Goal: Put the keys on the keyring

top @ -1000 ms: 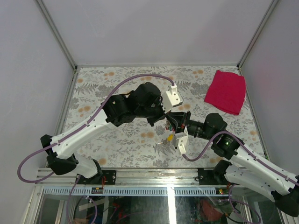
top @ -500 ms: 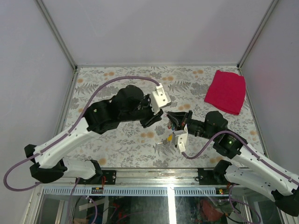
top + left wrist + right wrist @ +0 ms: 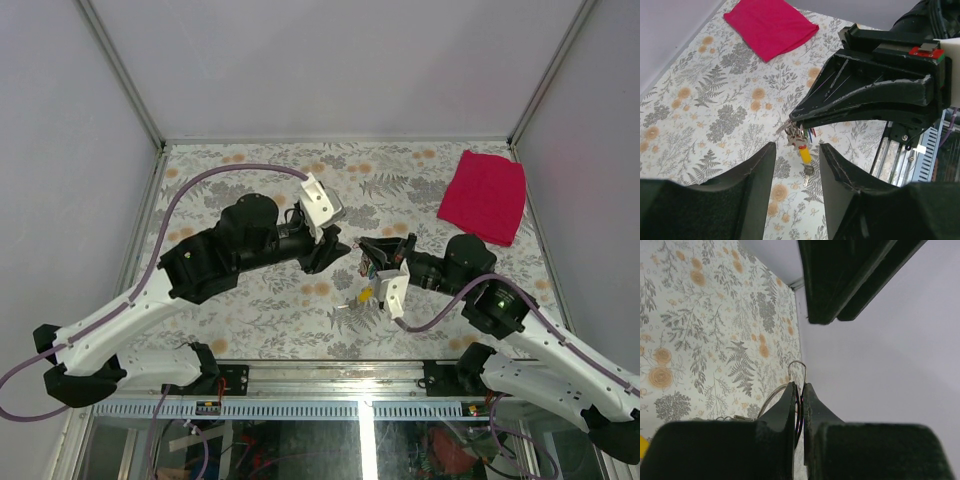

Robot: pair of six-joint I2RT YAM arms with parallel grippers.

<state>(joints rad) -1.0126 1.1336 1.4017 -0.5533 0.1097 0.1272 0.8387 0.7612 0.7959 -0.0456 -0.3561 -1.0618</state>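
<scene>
Thin silver wire keyring pinched in closed right gripper. Bunch of small coloured-headed metal keys dangling below its fingertips. Jaws of left gripper spread, empty, near the bunch

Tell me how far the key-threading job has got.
Partly done: a bunch of coloured-headed metal keys hangs from the thin silver wire keyring, a yellow-headed key lies loose on the table. In hand: the right gripper is shut on that ring; the left gripper faces it open and empty. Left: the yellow-headed key; one small key below the bunch looks loose, though I cannot be sure.
</scene>
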